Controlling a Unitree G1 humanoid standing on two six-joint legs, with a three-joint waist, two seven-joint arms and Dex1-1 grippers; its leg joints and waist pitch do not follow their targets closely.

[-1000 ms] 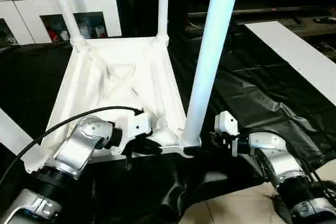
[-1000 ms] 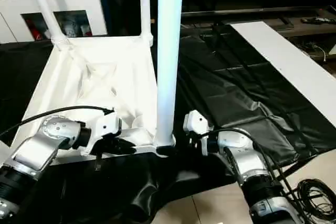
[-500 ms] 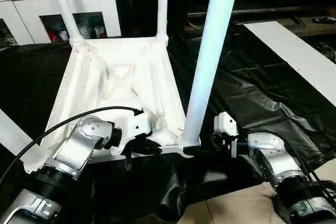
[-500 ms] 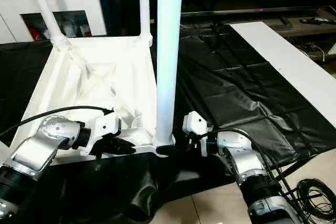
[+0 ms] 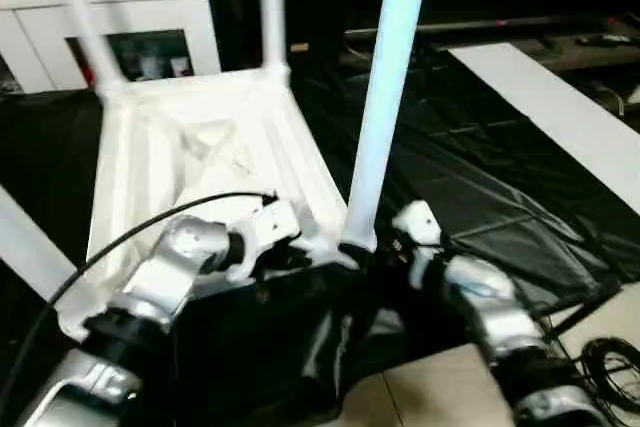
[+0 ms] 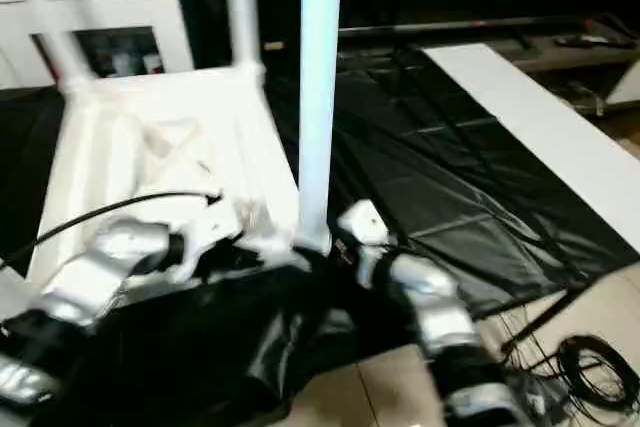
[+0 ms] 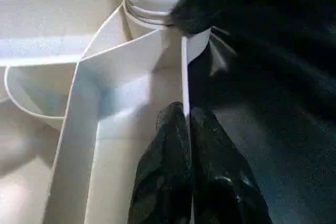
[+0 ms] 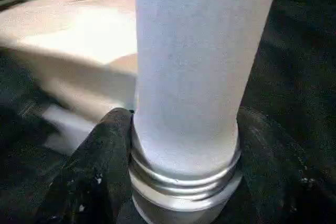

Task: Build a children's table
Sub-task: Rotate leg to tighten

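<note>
Black sheeting (image 5: 480, 197) covers the raised table under the work, with a white cabinet (image 5: 120, 17) beyond it. Upon the sheeting lies the tabletop (image 5: 200, 157), underside up, with legs rising from its two corners nearest the cabinet. A third leg, the near leg (image 5: 385, 97), stands in the corner socket (image 7: 152, 11) closest to the robot.

Step in hand, as judged: seating this near leg fully in its socket. To do it well, the leg should be kept plumb and turned or pressed about its own axis only, while the tabletop is held from shifting; a ridged collar at the leg's foot is visible above the socket, so seating may be incomplete.

Right pincer (image 8: 184, 145): fingers stand on either side of the near leg's foot, right at the collar, and appear to clasp it. The forearm reaches in low from the side of the socket away from the tabletop's middle.

Left pincer (image 7: 187, 145): fingers are pinched together on the tabletop's thin upright rim (image 7: 185, 77), just beside the socket. Its forearm slopes down from the robot's own left.
</note>
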